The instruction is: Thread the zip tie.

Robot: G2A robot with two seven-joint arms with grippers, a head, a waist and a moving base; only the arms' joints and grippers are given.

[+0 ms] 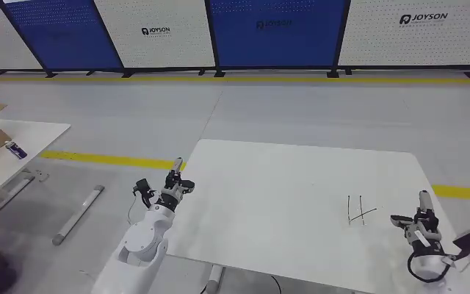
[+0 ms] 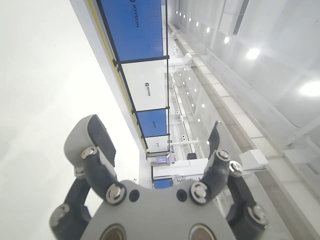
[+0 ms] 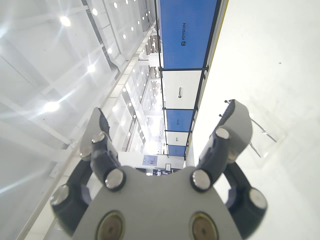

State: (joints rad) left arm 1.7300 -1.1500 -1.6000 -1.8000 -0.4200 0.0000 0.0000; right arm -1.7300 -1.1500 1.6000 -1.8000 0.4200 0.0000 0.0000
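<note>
**A:** What is furthest left from overhead?

**B:** A small side table [image 1: 33, 140] at the picture's edge, with a small dark-tipped object [image 1: 15, 151] on it. On the grey floor nearby lies a grey bar [image 1: 77, 214], and a yellow line [image 1: 110, 159] runs across the floor.

**A:** And next?

**B:** The left gripper [image 1: 176, 173] is at the left edge of the white table [image 1: 294, 213] and points away from the robot. In its wrist view the left gripper [image 2: 156, 126] has its two dark-padded fingers [image 2: 102, 136] spread wide, with nothing between them.

**A:** Where is the zip tie?

**B:** There are several thin black zip ties [image 1: 360, 211] lying flat on the table's right part. Two are roughly parallel, and one is laid slantwise across them. They are well apart from the left gripper.

**A:** And on the right?

**B:** The right gripper [image 1: 420, 209] is near the table's front right corner, just right of the ties and not touching them. Its wrist view shows the right gripper [image 3: 165, 108] gaping and holding nothing. The zip ties [image 3: 265, 131] lie on the white surface past one finger [image 3: 237, 121].

**A:** What is behind everything?

**B:** Blue and white partition panels [image 1: 279, 33] stand along the far floor.
</note>
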